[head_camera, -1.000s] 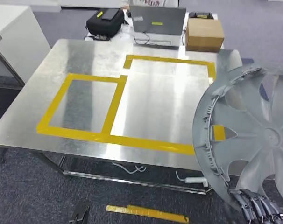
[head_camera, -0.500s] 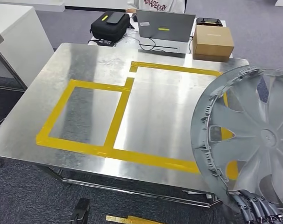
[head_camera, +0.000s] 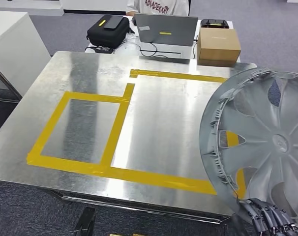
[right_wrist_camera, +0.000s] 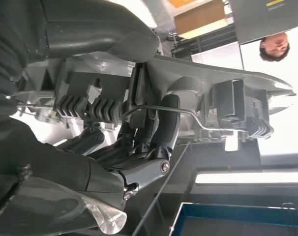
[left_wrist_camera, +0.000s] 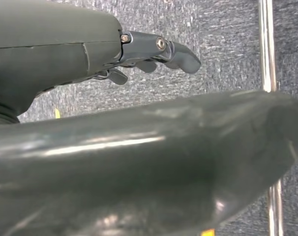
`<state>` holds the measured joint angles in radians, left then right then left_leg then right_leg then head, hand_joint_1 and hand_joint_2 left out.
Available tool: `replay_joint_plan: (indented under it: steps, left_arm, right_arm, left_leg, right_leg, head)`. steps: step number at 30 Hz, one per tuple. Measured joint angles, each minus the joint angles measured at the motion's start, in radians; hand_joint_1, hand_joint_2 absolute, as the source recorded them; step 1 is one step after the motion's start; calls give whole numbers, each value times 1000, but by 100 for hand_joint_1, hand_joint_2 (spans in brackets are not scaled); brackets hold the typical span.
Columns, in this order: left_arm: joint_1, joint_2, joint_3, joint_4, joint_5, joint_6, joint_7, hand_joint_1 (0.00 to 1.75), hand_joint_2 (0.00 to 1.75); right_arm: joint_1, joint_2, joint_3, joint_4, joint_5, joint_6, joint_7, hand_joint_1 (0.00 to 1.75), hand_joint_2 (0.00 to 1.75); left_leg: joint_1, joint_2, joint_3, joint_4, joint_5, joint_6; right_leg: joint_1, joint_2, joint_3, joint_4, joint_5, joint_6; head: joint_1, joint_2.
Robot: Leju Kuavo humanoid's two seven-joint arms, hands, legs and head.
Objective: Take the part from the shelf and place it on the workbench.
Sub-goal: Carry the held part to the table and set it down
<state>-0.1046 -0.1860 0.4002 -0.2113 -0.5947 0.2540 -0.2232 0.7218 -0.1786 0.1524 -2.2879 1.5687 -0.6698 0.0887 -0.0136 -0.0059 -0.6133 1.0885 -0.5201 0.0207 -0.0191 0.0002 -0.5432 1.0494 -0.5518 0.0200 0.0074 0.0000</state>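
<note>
Right hand [head_camera: 268, 219]: fingers grip grey plastic wheel cover [head_camera: 258, 142], frame right | left hand [left_wrist_camera: 155, 49]: fingers apart, empty | steel bench [head_camera: 166, 118]: yellow tape [head_camera: 114, 129] | person's shirt [head_camera: 160, 6]: lettering legible

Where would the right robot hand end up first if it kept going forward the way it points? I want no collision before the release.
Probably the workbench's near edge: the right robot hand grips the wheel cover's lower rim just beyond that edge. Depth is unclear.
</note>
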Motion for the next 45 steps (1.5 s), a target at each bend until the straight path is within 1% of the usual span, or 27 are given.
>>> replay_joint_plan:
  steps: [2, 3, 5, 6, 8, 9, 10, 11, 13, 15, 18, 20, 23, 24, 25, 26, 28, 30, 33, 35, 36, 39, 40, 41, 42, 44, 45]
  left_arm:
    - [1, 0, 1, 0, -3, -1, 0, 0, 0]
    - [2, -1, 2, 0, -5, -2, 0, 0, 0]
    - [0, -3, 4, 0, -8, -7, 0, 0, 0]
    - [-2, -4, 5, 0, -10, -9, 0, 0, 0]
    - [-4, -5, 7, 0, -17, -14, 1, 0, 0]
    - [-4, -5, 7, 0, -20, -15, 2, 0, 0]
    - [-4, -5, 7, 0, -25, -17, 3, 0, 0]
    - [-5, -5, 7, 0, -29, -19, 4, 0, 0]
    - [-7, -6, 7, 0, -40, -26, 5, 0, 0]
    - [-9, -8, 7, 0, -50, -32, 8, 0, 0]
    - [-12, -11, 7, 0, -61, -36, 11, 0, 0]
    - [-14, -12, 7, 0, -70, -43, 11, 0, 0]
    - [-24, -11, 4, 0, -98, -63, 20, 0, 0]
    - [-29, -12, -1, 0, -111, -72, 30, 0, 0]
    - [-35, -14, -6, 0, -122, -79, 40, 0, 0]
    - [-42, -16, -12, -1, -129, -84, 50, 0, 0]
    - [-55, -21, -20, -2, -136, -87, 61, 0, 0]
    - [-64, -25, -26, -3, -138, -87, 63, 0, 0]
    - [-68, -26, -30, -3, -138, -87, 63, 0, 0]
    - [-70, -25, -33, -3, -140, -87, 63, 0, 0]
    - [-73, -25, -35, -3, -142, -87, 63, 0, 0]
    - [-76, -25, -36, -3, -150, -90, 63, 0, 0]
    - [-75, -25, -36, -3, -151, -91, 63, 0, 0]
    - [-74, -25, -36, -3, -154, -92, 64, 0, 0]
    - [-73, -25, -37, -3, -157, -93, 64, 0, 0]
    - [-76, -25, -37, -3, -166, -97, 67, 0, 0]
    - [-77, -25, -38, -3, -170, -100, 69, 0, 0]
  right_arm:
    - [-1, 0, -4, 0, 0, 0, -9, 175, 175]
    - [-1, 0, -6, 0, 0, 1, -10, 175, 175]
    - [0, 0, -8, 0, -1, 8, -2, 175, 175]
    - [0, -1, -9, 1, -3, 16, 8, 175, 175]
    - [-1, -11, -10, 4, -27, 41, 39, 175, 175]
    - [-3, -21, -12, 8, -51, 58, 59, 175, 175]
    - [-5, -35, -18, 14, -90, 77, 76, 175, 175]
    - [-9, -48, -27, 22, -137, 96, 88, 175, 175]
    - [-30, -71, -63, 54, -262, 138, 78, 175, 175]
    - [-61, -80, -121, 108, -384, 185, 16, 175, 175]
    - [-94, -82, -208, 183, -463, 245, -80, 175, 175]
    - [-123, -83, -246, 221, -468, 300, -121, 175, 175]
    - [-195, -97, -288, 295, -456, 406, -154, 175, 175]
    - [-229, -108, -296, 336, -449, 441, -162, 175, 175]
    - [-264, -120, -301, 381, -440, 470, -170, 175, 175]
    - [-298, -132, -303, 426, -432, 490, -177, 175, 175]
    - [-357, -156, -303, 504, -420, 507, -185, 175, 175]
    - [-403, -174, -301, 559, -412, 511, -189, 175, 175]
    - [-477, -196, -272, 622, -391, 524, -192, 175, 175]
    - [-551, -213, -224, 667, -376, 537, -187, 175, 175]
    - [-590, -222, -195, 690, -370, 543, -182, 175, 175]
    - [-671, -239, -115, 745, -363, 552, -171, 175, 175]
    - [-686, -242, -95, 756, -361, 552, -172, 175, 175]
    - [-701, -245, -75, 765, -359, 552, -173, 175, 175]
    - [-723, -246, -52, 774, -355, 552, -175, 175, 175]
    - [-784, -249, 9, 793, -347, 551, -182, 175, 175]
    - [-814, -250, 43, 801, -343, 550, -187, 175, 175]
  left_leg:
    - [-4, -1, 2, -13, -1, 10]
    - [-1, -1, 9, -24, 19, 13]
    - [5, -1, 21, -43, 35, 19]
    - [7, 0, 25, -49, 38, 22]
    - [5, 1, 26, -51, 36, 28]
    - [4, 2, 26, -50, 35, 29]
    - [3, 2, 27, -50, 33, 30]
    - [2, 1, 29, -50, 32, 31]
    - [1, -1, 33, -50, 30, 29]
    - [-2, -2, 34, -49, 27, 22]
    - [-4, -2, 31, -50, 29, 9]
    - [-4, -2, 21, -25, 9, -3]
    - [5, -1, -53, 140, -73, -20]
    - [8, -1, -79, 193, -88, -23]
    - [11, -1, -92, 217, -86, -25]
    - [13, -1, -89, 205, -65, -26]
    - [14, 0, -39, 88, 7, -22]
    - [12, 2, 9, -21, 47, -14]
    - [8, 4, 17, -53, 45, 0]
    - [11, 8, 21, -64, 52, 13]
    - [13, 11, 23, -70, 55, 19]
    - [11, 12, 23, -72, 55, 29]
    - [11, 9, 23, -72, 55, 29]
    - [11, 6, 24, -71, 54, 29]
    - [11, 2, 25, -70, 53, 27]
    - [10, 1, 26, -63, 48, 19]
    - [8, 2, 23, -58, 45, 13]
  right_leg:
    - [1, 1, -4, -3, -6, 11]
    - [1, 1, -2, -3, -10, 16]
    - [2, 1, -9, 23, -36, 24]
    - [1, 1, -28, 64, -61, 27]
    - [1, 0, -92, 181, -120, 33]
    - [1, 0, -119, 227, -133, 35]
    - [1, 0, -130, 240, -125, 36]
    - [1, 0, -122, 215, -98, 35]
    - [4, 0, -66, 88, -23, 26]
    - [8, 0, -19, -8, 18, 16]
    - [8, 0, -11, -29, 28, 5]
    - [1, -1, -7, -37, 34, -3]
    - [-3, -1, -4, -41, 35, -7]
    - [-3, -1, -4, -40, 35, -7]
    - [-3, 0, -3, -40, 35, -7]
    - [-4, 0, -2, -40, 34, -7]
    - [-5, 0, 3, -40, 32, -3]
    - [-3, 0, 3, -38, 29, 6]
    - [-2, 1, -3, -42, 33, 24]
    - [-3, 1, -16, -26, 21, 33]
    - [-4, 0, -34, 8, 2, 36]
    - [-4, -1, -128, 192, -72, 43]
    - [-5, -1, -149, 229, -76, 46]
    - [-6, -1, -154, 231, -61, 48]
    - [-8, -1, -141, 194, -28, 49]
    - [-12, -1, -84, 66, 40, 52]
    - [-13, 0, -60, 13, 56, 49]
  head:
    - [-3, 0]
    - [-3, 0]
    - [0, 0]
    - [1, 0]
    - [2, 0]
    - [2, 0]
    - [2, 0]
    - [2, 0]
    - [2, 0]
    - [2, 0]
    - [2, 0]
    - [-2, 0]
    - [-9, 0]
    - [-9, 0]
    - [-9, 0]
    - [-9, 0]
    - [-9, 0]
    - [-8, 0]
    - [-8, 0]
    - [-6, 0]
    - [-5, 0]
    - [-4, 0]
    - [-4, 0]
    - [-4, 0]
    - [-4, 0]
    - [-3, 0]
    - [-4, 0]
